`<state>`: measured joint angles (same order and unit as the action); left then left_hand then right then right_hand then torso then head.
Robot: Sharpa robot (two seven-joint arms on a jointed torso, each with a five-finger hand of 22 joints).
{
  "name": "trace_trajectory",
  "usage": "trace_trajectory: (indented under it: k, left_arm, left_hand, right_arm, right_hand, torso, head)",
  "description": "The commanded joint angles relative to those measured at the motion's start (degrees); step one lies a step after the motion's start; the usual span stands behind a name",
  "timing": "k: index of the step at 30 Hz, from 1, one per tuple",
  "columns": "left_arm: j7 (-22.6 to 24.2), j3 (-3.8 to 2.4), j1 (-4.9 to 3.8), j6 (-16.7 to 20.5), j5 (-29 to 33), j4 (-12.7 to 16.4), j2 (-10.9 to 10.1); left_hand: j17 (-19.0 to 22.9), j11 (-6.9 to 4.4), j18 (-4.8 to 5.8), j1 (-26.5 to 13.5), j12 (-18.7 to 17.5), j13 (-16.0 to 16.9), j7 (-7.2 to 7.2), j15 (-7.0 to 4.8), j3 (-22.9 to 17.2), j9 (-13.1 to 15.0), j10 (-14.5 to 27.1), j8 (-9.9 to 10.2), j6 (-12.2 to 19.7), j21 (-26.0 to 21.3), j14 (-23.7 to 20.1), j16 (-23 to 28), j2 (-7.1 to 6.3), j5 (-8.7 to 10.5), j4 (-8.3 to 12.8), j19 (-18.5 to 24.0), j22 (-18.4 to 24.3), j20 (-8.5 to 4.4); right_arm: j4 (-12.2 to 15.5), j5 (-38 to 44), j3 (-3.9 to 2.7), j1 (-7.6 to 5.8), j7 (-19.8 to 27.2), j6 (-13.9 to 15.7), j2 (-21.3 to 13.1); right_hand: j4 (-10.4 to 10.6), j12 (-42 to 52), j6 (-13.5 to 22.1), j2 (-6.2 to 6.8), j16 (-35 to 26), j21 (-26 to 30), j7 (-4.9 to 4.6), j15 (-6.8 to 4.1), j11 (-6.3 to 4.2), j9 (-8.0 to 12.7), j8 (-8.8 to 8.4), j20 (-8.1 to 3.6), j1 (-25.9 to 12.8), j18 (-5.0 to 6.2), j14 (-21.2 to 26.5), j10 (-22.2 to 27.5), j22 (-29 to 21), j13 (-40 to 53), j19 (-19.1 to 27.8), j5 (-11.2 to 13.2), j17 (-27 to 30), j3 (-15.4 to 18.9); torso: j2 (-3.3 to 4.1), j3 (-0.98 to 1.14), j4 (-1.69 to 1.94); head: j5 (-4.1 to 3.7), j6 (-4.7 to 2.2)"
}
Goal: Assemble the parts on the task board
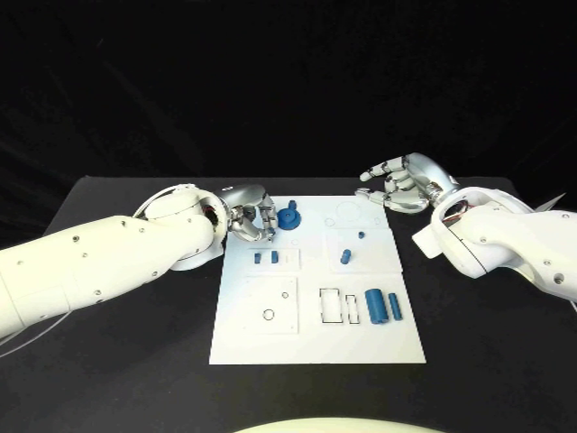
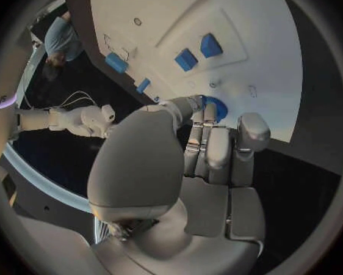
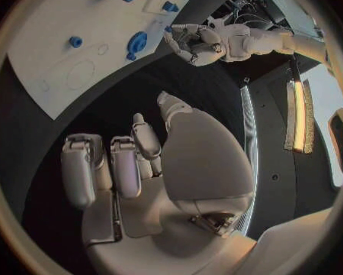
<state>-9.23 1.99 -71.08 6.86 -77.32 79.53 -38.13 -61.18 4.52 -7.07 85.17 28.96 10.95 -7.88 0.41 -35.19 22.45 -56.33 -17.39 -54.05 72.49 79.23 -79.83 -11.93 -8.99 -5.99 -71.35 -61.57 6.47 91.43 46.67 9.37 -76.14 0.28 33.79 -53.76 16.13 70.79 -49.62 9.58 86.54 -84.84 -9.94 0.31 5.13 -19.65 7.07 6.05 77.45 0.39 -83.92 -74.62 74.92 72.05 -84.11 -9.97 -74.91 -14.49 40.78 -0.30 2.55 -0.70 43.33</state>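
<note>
White task board [image 1: 317, 347] sits mid-table on the black table [image 1: 120, 379]; I see my left hand [image 1: 247, 221] at its far left corner, fingers bunched at a blue round part [image 1: 290, 215], though I cannot tell whether they pinch it or just touch. Nearer me, two small blue blocks [image 1: 267, 257], a slanted blue peg [image 1: 347, 255] and two blue cylinders [image 1: 382, 306] lie on the board. My right hand [image 1: 403, 183] hovers off the far right corner, fingers curled apart, holding nothing.
</note>
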Motion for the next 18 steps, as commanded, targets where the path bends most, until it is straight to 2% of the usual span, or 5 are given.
trace_trajectory:
  k: [1, 6, 18]
  left_arm:
    - [0.6, -0.03, 0.33, -2.1, 1.0, -0.4, 0.0]
    - [0.8, -0.01, 0.79, -2.3, 1.0, -1.3, 0.1]
    - [1.1, 0.05, 1.08, -2.2, 0.6, -2.6, 1.1]
  left_hand:
    - [0.0, 0.11, 0.69, -0.6, -0.3, 0.0, -0.41, 0.2, 0.1, -0.1, -0.2, 0.4, 0.0, 0.3, 0.0, -0.2, 0.04, -0.02, 0.3, -0.3, 0.1, 0.16]
    - [0.1, 0.13, 0.66, -0.6, -0.3, -0.1, -0.43, 0.21, 0.1, -0.1, -0.2, 0.4, 0.0, 0.2, 0.0, -0.2, 0.02, -0.02, 0.4, -0.3, 0.2, 0.17]
    - [0.2, 0.15, 0.67, -0.6, -0.4, -0.1, -0.46, 0.23, 0.0, 0.0, -0.3, 0.4, -0.1, 0.2, -0.1, -0.1, 0.02, -0.02, 0.5, -0.3, 0.1, 0.21]
  right_arm:
    - [0.0, 0.3, -0.01, 0.05, 0.7, -0.8, 0.0]
    - [0.0, 0.3, -0.01, 0.06, 0.7, -0.8, 0.1]
    - [-0.1, 0.3, -0.01, 0.07, 0.7, -0.8, 0.1]
  right_hand:
    - [0.0, 0.2, 0.3, -0.22, -0.1, 0.0, 0.06, 0.07, -0.26, 0.1, 0.26, 0.15, -0.2, 0.99, -4.5, -0.1, 11.3, 0.1, -3.5, -0.4, -8.7, -0.3]
    - [0.0, 0.2, 0.3, -0.22, -0.1, 0.0, 0.06, 0.07, -0.26, 0.1, 0.26, 0.15, -0.2, 0.99, -4.5, -0.1, 11.3, 0.1, -3.5, -0.4, -8.7, -0.3]
    - [0.0, 0.2, 0.3, -0.22, -0.1, 0.0, 0.06, 0.07, -0.26, 0.1, 0.26, 0.15, -0.2, 0.99, -4.5, -0.1, 11.3, 0.1, -3.5, -0.4, -8.7, -0.3]
  torso:
    - [-0.01, -0.01, -0.02]
    - [-0.02, 0.03, -0.01]
    - [0.01, 0.05, -0.08]
  head:
    - [0.03, 0.2]
    - [0.1, 0.28]
    - [0.17, 0.35]
